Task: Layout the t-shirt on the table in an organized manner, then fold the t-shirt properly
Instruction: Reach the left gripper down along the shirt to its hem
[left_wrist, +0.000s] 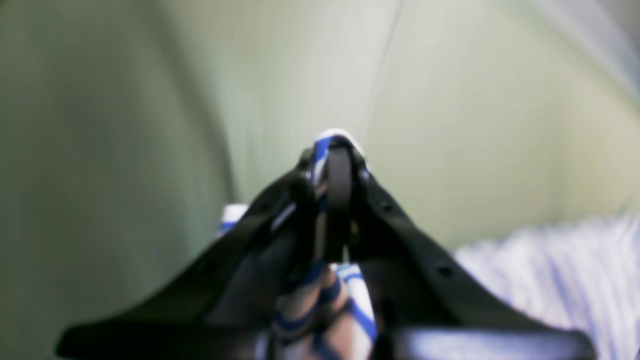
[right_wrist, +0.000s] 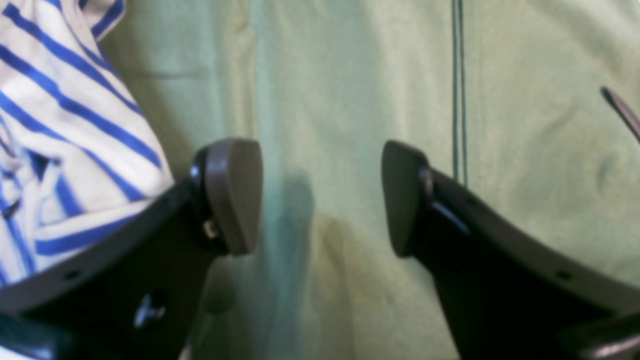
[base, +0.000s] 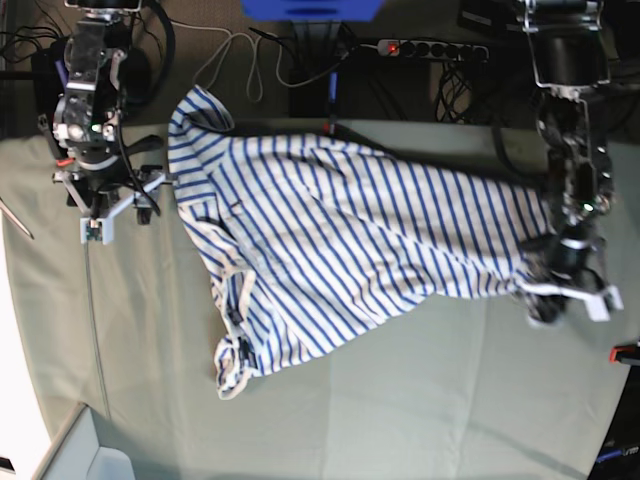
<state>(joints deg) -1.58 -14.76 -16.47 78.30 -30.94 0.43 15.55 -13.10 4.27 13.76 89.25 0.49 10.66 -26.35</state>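
Left gripper (left_wrist: 332, 165) pinched shut on the shirt (base: 340, 240) hem, right gripper (right_wrist: 320, 197) gaped wide, empty, just beside the shirt, above the table (base: 420, 400)

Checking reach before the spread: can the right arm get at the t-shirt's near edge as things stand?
Probably yes. The right gripper is open over bare table, with the t-shirt lying right beside one finger and nothing between them.

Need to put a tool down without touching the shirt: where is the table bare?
Bare: the table strip below the t-shirt, and between the open right gripper fingers. Crowded: the middle, and the hem in the shut left gripper.
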